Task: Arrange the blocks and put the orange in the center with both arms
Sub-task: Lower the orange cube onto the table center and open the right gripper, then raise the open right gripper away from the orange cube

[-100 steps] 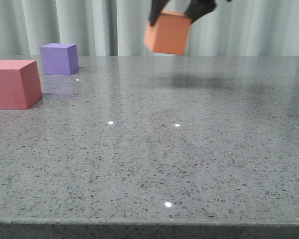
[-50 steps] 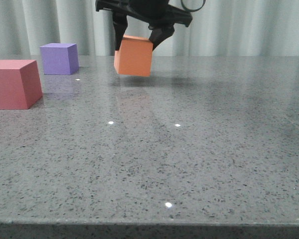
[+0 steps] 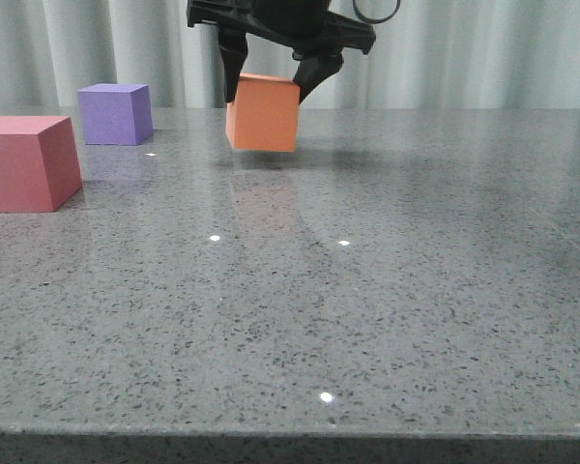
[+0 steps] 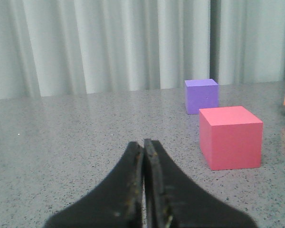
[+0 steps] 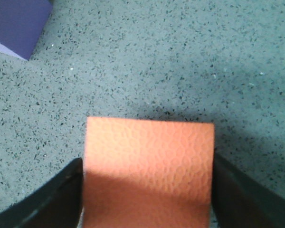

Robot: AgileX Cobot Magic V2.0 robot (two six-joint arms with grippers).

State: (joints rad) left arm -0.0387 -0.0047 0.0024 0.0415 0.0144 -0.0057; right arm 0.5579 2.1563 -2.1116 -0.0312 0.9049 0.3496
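Orange cube (image 3: pixel 262 113) clamped in the right gripper (image 3: pixel 275 72) toward the far side of the table, its lower edge at or just above the surface.

The two black fingers (image 5: pixel 57 199) press against opposite side faces of the orange cube; whether its base touches the speckled grey table (image 3: pixel 367 290) cannot be told. The purple cube (image 3: pixel 115 114) stands on the table to its left, well apart, at about the same depth. The red cube (image 3: pixel 27 162) sits nearer the camera, at the left edge, close to the purple one but not touching. The left gripper (image 4: pixel 145 190) has its fingers pressed together on nothing, low over the table, with the red cube in front of it. A pale pleated curtain (image 3: pixel 483 53) hangs behind.
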